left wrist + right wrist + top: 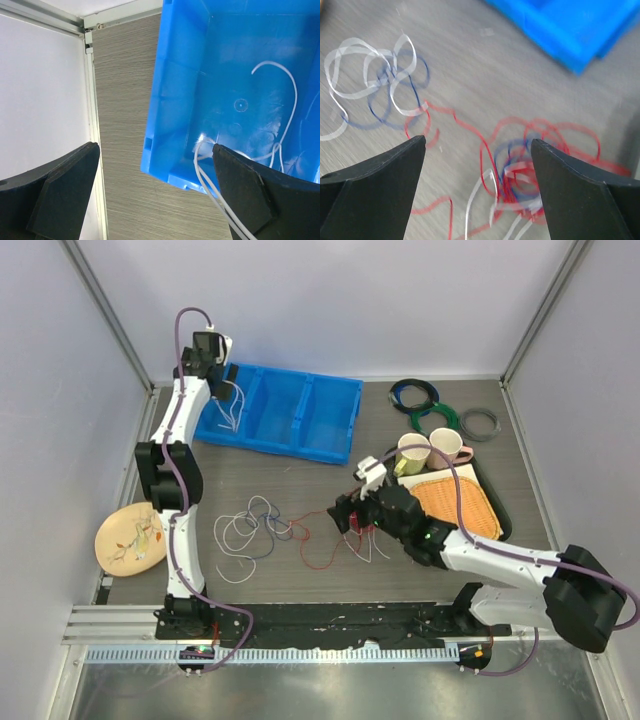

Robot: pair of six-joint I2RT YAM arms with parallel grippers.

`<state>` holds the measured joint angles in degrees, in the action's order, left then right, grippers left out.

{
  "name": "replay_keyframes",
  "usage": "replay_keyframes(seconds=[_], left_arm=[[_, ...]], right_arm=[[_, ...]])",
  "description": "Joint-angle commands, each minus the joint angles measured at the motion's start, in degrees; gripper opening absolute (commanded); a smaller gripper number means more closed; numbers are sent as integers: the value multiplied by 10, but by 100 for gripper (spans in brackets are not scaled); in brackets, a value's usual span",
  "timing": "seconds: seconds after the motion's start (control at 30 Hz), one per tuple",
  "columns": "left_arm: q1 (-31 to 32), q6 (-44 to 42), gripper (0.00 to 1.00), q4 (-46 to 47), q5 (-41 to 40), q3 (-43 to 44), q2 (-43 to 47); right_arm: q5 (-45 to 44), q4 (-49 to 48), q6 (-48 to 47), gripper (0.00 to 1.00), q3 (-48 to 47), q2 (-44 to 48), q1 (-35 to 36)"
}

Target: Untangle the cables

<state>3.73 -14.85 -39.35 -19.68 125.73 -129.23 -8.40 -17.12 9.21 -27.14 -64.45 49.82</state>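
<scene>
Thin cables lie on the table: white and dark blue loops (250, 530), a red strand (320, 545) and a red, blue and white knot (365, 535). My right gripper (350, 515) hangs open just above that knot (520, 175), its jaws wide apart (477, 165); the view is blurred. The white and blue loops (380, 75) lie to its left. My left gripper (225, 380) is open at the far left end of the blue bin (180, 100). A white cable (287, 100) lies in the bin's left compartment, and its strands run over the rim beside my right finger (250, 200).
The blue three-part bin (300, 415) stands at the back. A yellow plate (130, 537) lies at the left edge. Two mugs (413, 452) and a tray with an orange mat (460, 502) stand on the right. Green, black and grey coiled rings (440, 420) lie at the back right.
</scene>
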Motion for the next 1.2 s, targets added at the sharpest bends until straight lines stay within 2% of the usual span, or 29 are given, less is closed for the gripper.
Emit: replay_keyframes(seconds=[0.0,0.07,0.1,0.17,0.2,0.23,0.27,0.33,0.4,0.43,0.47,0.5,0.6,0.7,0.77,0.9,1.17], left_arm=[[2,-14,100,-3,1,14,27],[2,-14,100,-5,8,12,28],[2,-13,100,-6,12,11,27],[2,-11,100,-8,25,11,26],[2,-9,100,-8,28,11,27],[2,-9,100,-8,31,11,26],[2,-9,100,-10,32,11,25],[1,-9,100,-3,32,5,27],[1,-12,100,0,36,-1,28],[0,-14,100,0,36,-4,28],[-1,-14,100,2,36,-7,33],[-2,-14,100,4,38,-14,37],[-6,-18,100,9,47,-29,52],[-6,-25,100,13,51,-41,64],[-6,-31,100,15,49,-46,66],[-7,-36,100,17,47,-56,70],[-7,-33,100,18,49,-56,68]], right_arm=[[28,-52,-48,93,-151,-40,4],[18,-38,-52,95,-213,-100,3],[21,-29,-52,95,-281,-130,3],[35,13,-56,95,-358,-188,-2],[35,28,-52,95,-437,-253,-6],[40,38,-46,95,-474,-282,-10],[60,46,-40,95,-509,-318,-29],[160,44,2,94,-604,-409,-57],[273,-6,33,91,-692,-468,-96],[296,-25,73,90,-723,-534,-104],[315,-49,87,89,-757,-563,-116],[333,-53,96,88,-830,-598,-119],[347,-35,96,87,-963,-706,-119],[351,-47,129,85,-1056,-787,-120],[353,-80,159,84,-1075,-819,-120],[357,-158,196,84,-1055,-832,-120],[361,-153,194,80,-1057,-852,-110]])
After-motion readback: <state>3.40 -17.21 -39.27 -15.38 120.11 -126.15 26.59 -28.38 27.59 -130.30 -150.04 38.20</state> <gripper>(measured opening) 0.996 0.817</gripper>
